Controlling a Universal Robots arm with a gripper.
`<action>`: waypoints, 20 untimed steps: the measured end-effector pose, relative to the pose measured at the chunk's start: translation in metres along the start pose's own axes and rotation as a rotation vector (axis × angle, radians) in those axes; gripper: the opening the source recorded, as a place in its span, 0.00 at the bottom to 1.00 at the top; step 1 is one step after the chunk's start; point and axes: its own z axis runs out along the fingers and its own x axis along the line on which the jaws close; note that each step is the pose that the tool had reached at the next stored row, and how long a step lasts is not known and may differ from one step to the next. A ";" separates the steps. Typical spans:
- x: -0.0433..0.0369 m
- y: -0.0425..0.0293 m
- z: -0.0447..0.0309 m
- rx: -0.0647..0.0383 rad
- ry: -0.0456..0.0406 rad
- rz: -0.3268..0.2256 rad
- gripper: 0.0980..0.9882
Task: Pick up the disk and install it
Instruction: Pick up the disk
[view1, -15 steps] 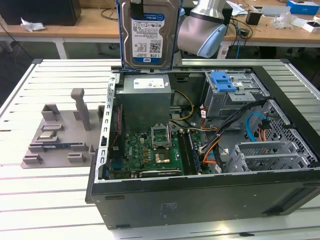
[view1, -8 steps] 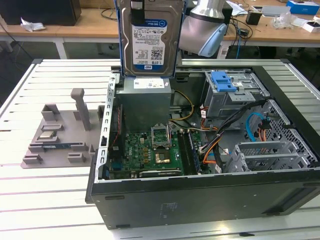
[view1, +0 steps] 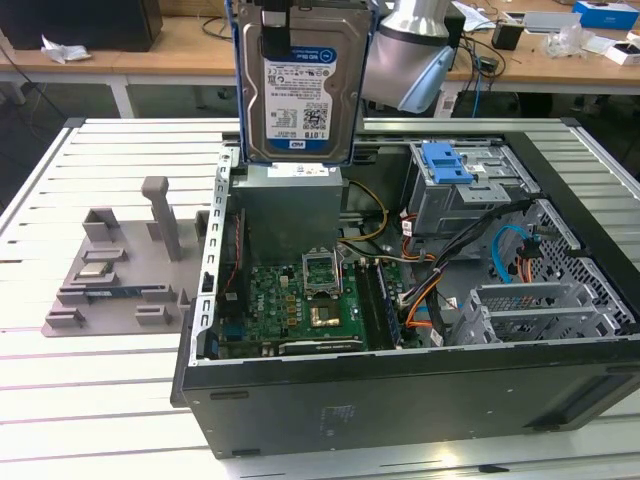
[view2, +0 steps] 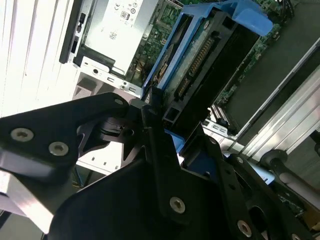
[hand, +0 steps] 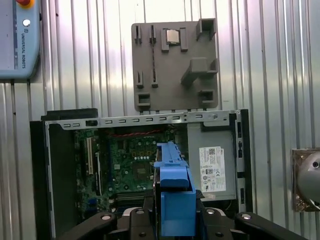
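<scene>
The disk (view1: 300, 90), a silver hard drive with a blue-and-white label in a blue carrier frame, hangs upright in the air above the open computer case (view1: 400, 400). It is over the case's back corner, just above the grey power supply (view1: 290, 200). My gripper (view1: 283, 35) is shut on the disk's top end, with a black finger (view1: 275, 40) lying over the label side. The second wrist view shows the black fingers (view2: 150, 115) clamped on the blue carrier and the disk's (view2: 200, 65) connector edge. In the first wrist view the disk's (hand: 172, 190) carrier edge stands over the motherboard (hand: 135, 165).
On the exterior view's right, inside the case, a drive cage carries a lone blue bracket (view1: 447, 163), with cables (view1: 440, 280) running beside it. A grey fixture plate (view1: 110, 280) lies on the slatted table on the exterior view's left. A teach pendant (hand: 17, 40) rests on the table.
</scene>
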 end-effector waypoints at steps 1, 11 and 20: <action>0.0040 -0.0003 0.0000 0.000 0.0001 0.000 0.31; 0.0243 -0.0014 0.0002 0.000 0.0000 0.000 0.31; 0.0413 -0.0022 0.0005 0.000 0.0001 0.000 0.31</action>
